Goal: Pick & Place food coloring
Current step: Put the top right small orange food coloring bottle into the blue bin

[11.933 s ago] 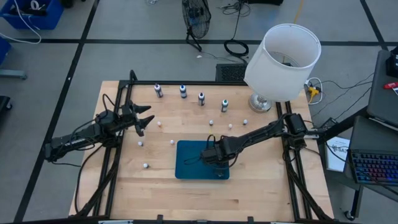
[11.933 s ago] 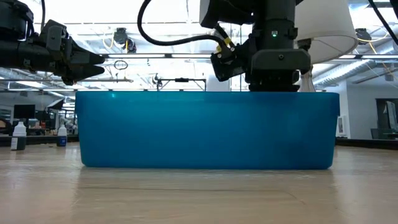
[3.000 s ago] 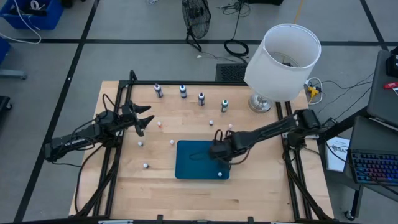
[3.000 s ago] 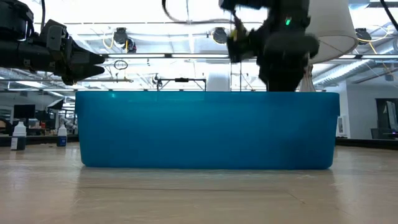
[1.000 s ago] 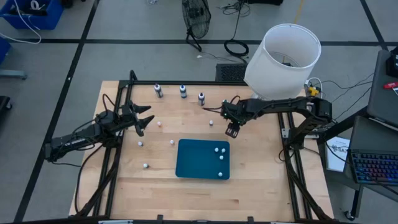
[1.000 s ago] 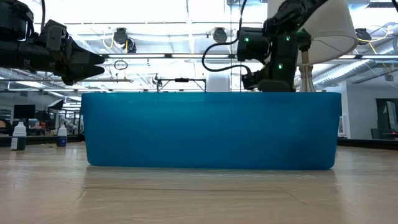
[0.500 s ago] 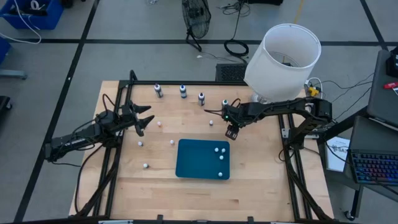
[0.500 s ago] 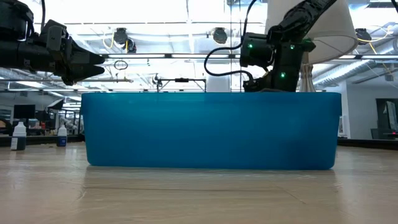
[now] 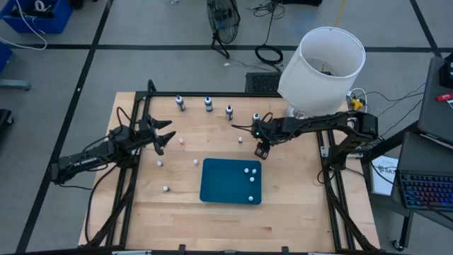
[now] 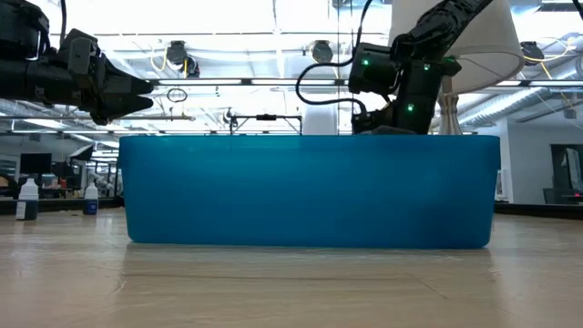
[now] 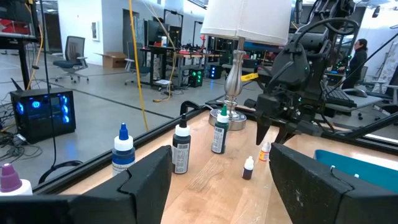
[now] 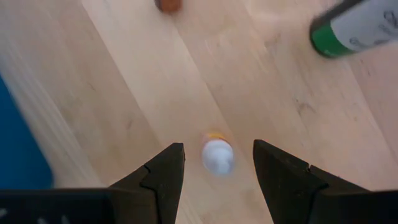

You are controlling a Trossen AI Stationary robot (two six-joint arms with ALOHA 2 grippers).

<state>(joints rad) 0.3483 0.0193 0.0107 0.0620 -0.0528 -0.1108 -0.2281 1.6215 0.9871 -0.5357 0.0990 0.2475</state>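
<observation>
A pale wooden bench [image 9: 212, 212] with visible grain carries a smooth blue tray [image 9: 231, 181] with low walls and rounded corners. Four tiny bottles with whitish caps already sit inside it. The right claw [image 9: 261, 151] hovers above the bench just beyond the tray's far right corner, fingers apart, pointing straight down. Directly beneath it stands one tiny food coloring bottle [image 12: 217, 155], seen from above as a round white cap over an orange rim, centred in the gap between the two dark, wedge-shaped fingers [image 12: 158, 177]. Another small bottle [image 11: 248, 168] stands just beside it, and other tiny ones are scattered on the bench's left half. Four taller bottles [image 9: 207, 104] line the far edge, dark-bodied and cylindrical; a green-capped one [image 12: 354, 26] lies near the claw's target.

The bottle is small, light and likely slick plastic, so a finger landing off-centre could tip it or send it rolling. Closing too high on the tapered cap could squeeze it out of the grip.

The left claw [image 9: 163, 137] waits above the bench's left side, fingers apart.
</observation>
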